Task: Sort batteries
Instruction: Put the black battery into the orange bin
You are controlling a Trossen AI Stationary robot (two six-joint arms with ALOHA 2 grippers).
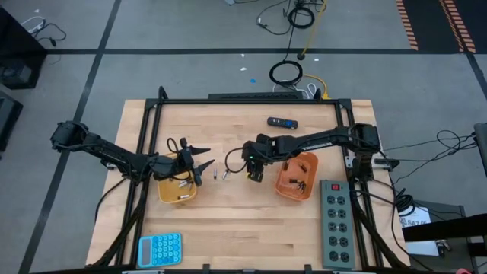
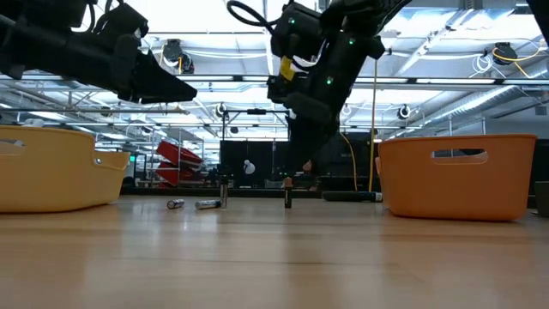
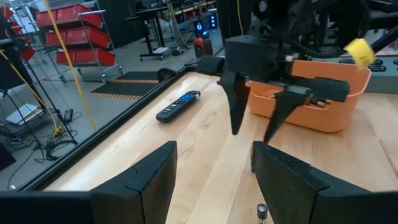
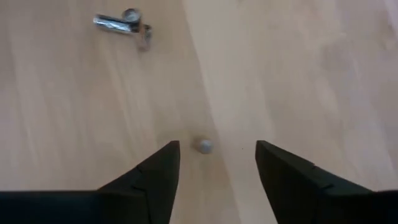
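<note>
My right gripper (image 4: 217,151) is open and points down over an upright battery (image 4: 205,145) that stands on its end on the table between the two trays; its fingers stand on either side of it, higher up and apart from it. Two more silvery batteries (image 4: 121,23) lie nearby, and the low view shows them on their sides (image 2: 206,203) beside another upright one (image 2: 224,194). My left gripper (image 1: 202,163) hangs open above the yellow tray (image 1: 176,192). The orange tray (image 1: 295,186) holds a few dark batteries (image 3: 318,102).
A black-and-blue remote (image 1: 282,122) lies near the table's far edge. A grey power strip (image 1: 335,222) runs along the right edge, and a blue calculator (image 1: 160,248) sits at the near left corner. Bare wood lies between the trays and toward the near edge.
</note>
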